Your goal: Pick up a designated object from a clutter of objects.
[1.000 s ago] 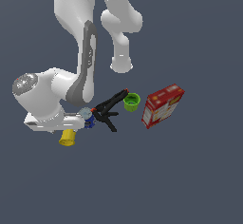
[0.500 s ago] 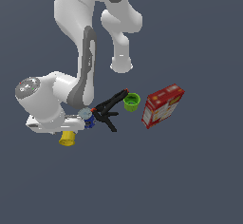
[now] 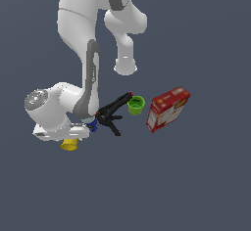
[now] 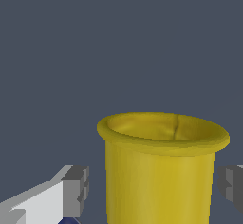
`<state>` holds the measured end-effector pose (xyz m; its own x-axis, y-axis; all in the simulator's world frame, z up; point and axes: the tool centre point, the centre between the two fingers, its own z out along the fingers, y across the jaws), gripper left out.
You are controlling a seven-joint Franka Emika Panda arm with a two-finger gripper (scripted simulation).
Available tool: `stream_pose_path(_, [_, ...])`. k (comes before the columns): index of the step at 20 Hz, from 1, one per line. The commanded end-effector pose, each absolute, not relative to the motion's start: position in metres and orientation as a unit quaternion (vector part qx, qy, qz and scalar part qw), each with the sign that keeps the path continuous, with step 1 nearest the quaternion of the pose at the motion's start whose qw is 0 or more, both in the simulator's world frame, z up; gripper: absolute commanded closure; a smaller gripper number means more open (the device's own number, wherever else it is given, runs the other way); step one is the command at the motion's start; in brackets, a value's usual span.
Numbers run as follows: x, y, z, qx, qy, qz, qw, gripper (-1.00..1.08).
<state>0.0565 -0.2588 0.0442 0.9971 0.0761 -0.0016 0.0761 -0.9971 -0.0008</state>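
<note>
The yellow cup (image 3: 69, 145) lies on its side at the exterior view's left, partly hidden under my hand. In the wrist view the cup (image 4: 159, 171) fills the space between my two fingers (image 4: 76, 190), with a narrow gap on each side. My gripper (image 3: 71, 139) is open around the cup, low over it, and does not touch it. The rest of the clutter lies to the exterior view's right: a blue can (image 3: 92, 125), mostly hidden by my arm, a black red-tipped clamp (image 3: 112, 112), a green cup (image 3: 136, 105) and a red cracker box (image 3: 167, 108).
My arm's white links (image 3: 83, 44) rise above the clutter. The floor (image 3: 196, 186) is plain dark grey. A sliver of the blue can (image 4: 69, 220) shows beside one finger in the wrist view.
My hand has sunk a little lower over the yellow cup. The cup and the other objects have not moved.
</note>
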Motion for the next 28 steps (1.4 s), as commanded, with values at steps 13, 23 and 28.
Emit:
stream_pose_path(13, [0.057,-0.259,0.045,-0.999,-0.038,0.0,0.0,1.08])
stream_pose_path(23, [0.056,-0.238,0.079,-0.999,-0.038,0.0,0.0,1.08])
stream_pose_path(28, [0.055,-0.215,0.117,-0.999,-0.038,0.0,0.0,1.08])
